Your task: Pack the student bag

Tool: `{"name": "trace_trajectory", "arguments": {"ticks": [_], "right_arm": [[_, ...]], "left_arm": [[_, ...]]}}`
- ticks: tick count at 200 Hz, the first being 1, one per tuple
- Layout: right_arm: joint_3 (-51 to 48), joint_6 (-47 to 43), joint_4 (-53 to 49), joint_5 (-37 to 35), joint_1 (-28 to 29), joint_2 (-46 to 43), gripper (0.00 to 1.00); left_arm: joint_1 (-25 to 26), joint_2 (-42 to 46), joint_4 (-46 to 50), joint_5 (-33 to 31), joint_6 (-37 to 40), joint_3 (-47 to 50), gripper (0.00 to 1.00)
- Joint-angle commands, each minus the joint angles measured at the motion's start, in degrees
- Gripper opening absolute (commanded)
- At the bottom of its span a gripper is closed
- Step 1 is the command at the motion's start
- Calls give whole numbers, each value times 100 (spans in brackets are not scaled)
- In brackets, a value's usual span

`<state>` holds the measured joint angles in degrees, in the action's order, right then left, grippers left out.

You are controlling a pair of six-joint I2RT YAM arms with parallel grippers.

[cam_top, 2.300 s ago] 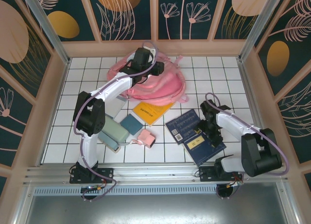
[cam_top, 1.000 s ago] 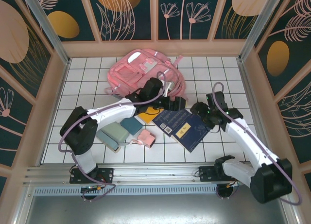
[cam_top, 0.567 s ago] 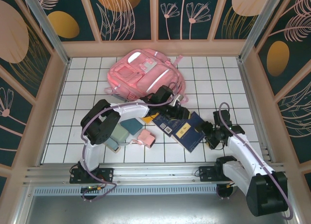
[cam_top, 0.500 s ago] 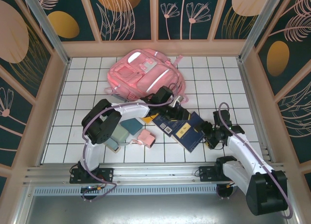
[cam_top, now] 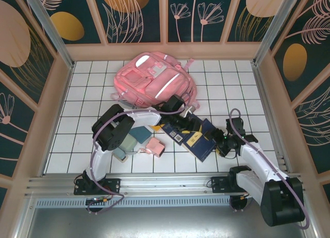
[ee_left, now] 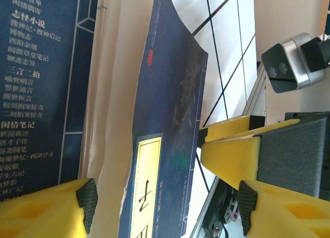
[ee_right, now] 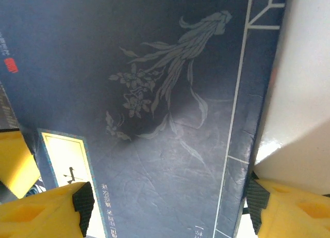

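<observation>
Left pincer [cam_top: 185,122] straddles the blue book [cam_top: 200,136], can't tell if it's pinching; right pincer [cam_top: 220,146] is spread wide over the same cover, probably steadying it; student bag [cam_top: 152,80] sits just beyond the left pincer.

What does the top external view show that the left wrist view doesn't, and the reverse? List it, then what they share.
Top external adds: the pink student bag at the back, a small pink pouch and teal boxes nearer the front. Left wrist adds: white lettering on a blue cover and cream page edges. Both: the dark blue books, the left gripper over them, white table tiles.
</observation>
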<state>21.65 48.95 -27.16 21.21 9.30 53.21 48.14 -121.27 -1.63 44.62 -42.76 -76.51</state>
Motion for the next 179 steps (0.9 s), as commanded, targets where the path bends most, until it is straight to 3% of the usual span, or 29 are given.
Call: {"name": "trace_trajectory", "arguments": {"ticks": [1, 79, 179], "right_arm": [[-121, -200, 364, 104, -50, -103, 80], [-358, -174, 1011, 501, -11, 237, 79], [-289, 927, 2107, 1200, -58, -949, 77]], "left_arm": [[33, -142, -225, 194, -111, -24, 73], [38, -365, -464, 322, -379, 31, 75], [36, -556, -514, 434, -516, -4, 74]]}}
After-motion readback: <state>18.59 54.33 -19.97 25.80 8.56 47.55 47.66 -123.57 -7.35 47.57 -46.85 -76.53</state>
